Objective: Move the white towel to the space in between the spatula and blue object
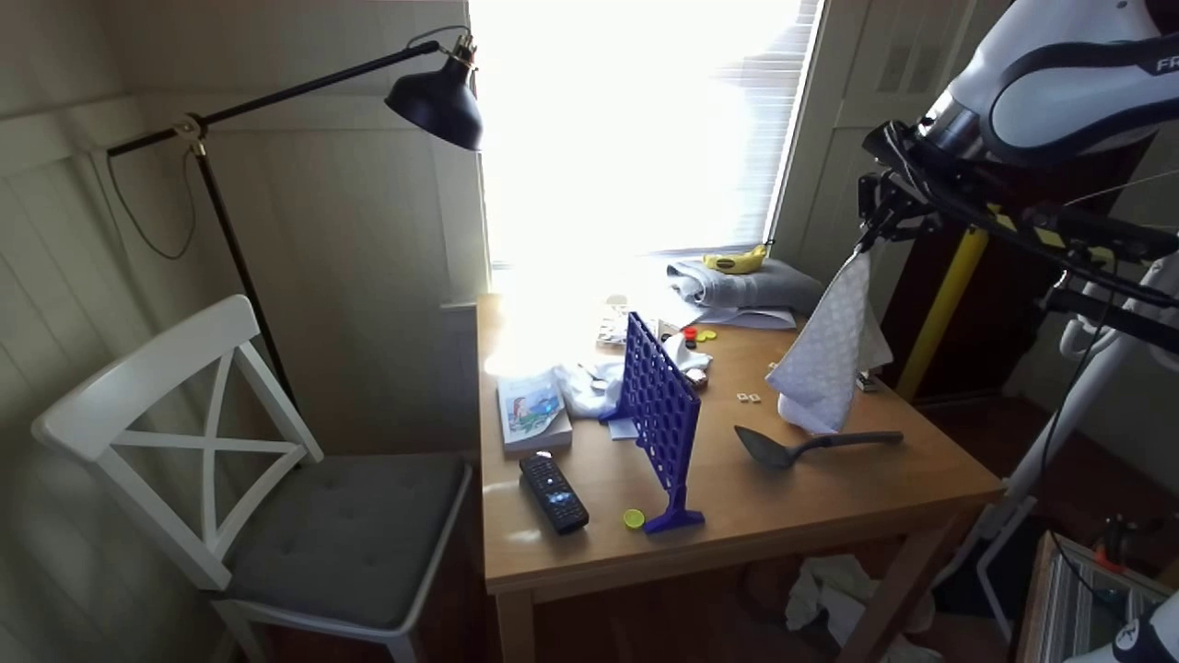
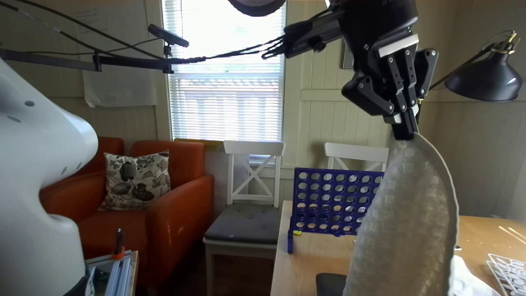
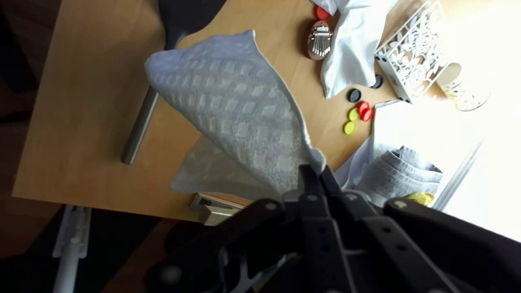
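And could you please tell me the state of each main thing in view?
claw: shut on the white towel
white towel: hanging loose from the claw
spatula: lying flat
blue grid: standing upright
remote: lying buttons up
grey towel: folded
blind: lowered
lamp: bulb hidden, can't tell if lit

In an exterior view, the grid panel [image 1: 659, 405] stood on the table [image 1: 746, 502] near frame centre, remote [image 1: 554, 494] at its left, spatula [image 1: 824, 442] at its right, below the towel [image 1: 827, 354].
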